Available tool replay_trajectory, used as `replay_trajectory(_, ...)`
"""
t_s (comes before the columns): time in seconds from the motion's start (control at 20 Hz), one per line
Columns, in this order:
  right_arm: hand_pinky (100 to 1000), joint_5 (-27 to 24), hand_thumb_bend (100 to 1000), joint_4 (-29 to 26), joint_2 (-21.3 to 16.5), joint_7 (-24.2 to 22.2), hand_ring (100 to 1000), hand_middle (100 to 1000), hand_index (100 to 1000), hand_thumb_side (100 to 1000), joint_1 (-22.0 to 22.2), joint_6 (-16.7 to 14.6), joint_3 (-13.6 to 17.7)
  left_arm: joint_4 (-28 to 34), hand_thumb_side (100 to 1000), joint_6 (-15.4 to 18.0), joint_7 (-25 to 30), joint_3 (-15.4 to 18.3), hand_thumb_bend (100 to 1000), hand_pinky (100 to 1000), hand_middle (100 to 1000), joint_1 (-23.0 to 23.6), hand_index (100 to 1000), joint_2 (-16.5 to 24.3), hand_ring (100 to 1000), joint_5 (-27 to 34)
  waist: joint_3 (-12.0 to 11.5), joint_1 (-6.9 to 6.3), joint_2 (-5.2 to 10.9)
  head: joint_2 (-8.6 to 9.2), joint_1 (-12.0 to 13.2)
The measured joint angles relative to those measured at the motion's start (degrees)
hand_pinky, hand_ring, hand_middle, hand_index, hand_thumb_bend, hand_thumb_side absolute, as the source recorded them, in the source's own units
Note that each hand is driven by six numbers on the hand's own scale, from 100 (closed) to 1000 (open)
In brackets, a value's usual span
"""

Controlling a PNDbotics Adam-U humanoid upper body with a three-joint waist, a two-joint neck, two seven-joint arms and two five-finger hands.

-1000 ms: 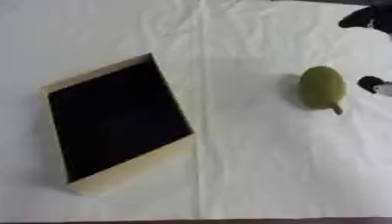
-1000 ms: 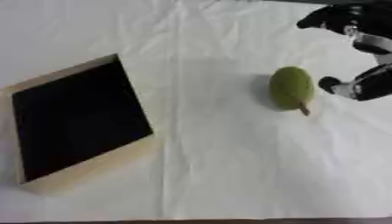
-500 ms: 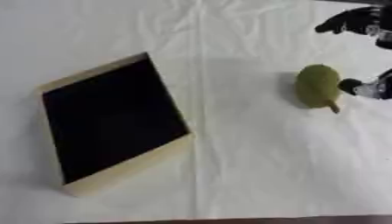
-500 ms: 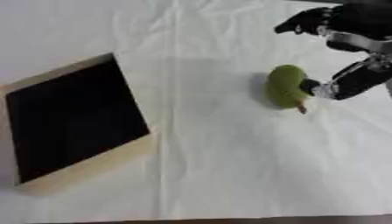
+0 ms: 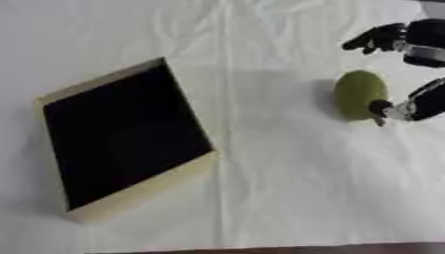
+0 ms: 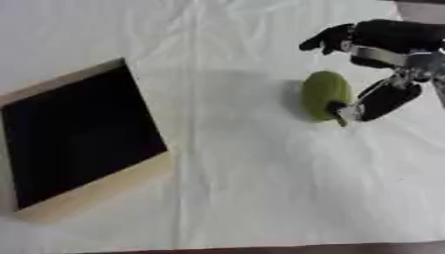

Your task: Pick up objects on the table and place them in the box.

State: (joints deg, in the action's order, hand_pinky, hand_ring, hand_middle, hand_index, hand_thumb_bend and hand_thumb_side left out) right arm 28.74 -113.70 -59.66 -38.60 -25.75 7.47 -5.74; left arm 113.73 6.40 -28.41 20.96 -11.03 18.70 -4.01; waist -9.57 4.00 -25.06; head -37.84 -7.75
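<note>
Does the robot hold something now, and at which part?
Not yet. The right hand touches the green fruit at its lower right side with one fingertip; the other fingers are spread above it.

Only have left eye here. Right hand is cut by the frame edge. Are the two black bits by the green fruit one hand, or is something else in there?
Observer: One hand. The right eye view shows more of the right hand: the fingers beyond the green fruit and the thumb at its near right end both run back to the same palm.
Operator: Palm over the fruit?
Observer: No. The palm sits right of the fruit and farther back, and silver links drop from it to the thumb. The fingers are not curled round the fruit.
</note>
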Motion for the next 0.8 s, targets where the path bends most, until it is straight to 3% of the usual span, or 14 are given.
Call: replay_trajectory(0.8, 855, 1.46, 385, 5.59, 1.58, -1.03, 919, 927, 1000, 100, -0.44, 2.96, -0.39, 0.00, 573, -0.04, 0.30, -0.28, 271, 497, 554, -0.08, 704, -0.05, 488, 0.03, -0.17, -0.22, -0.32, 0.62, -0.39)
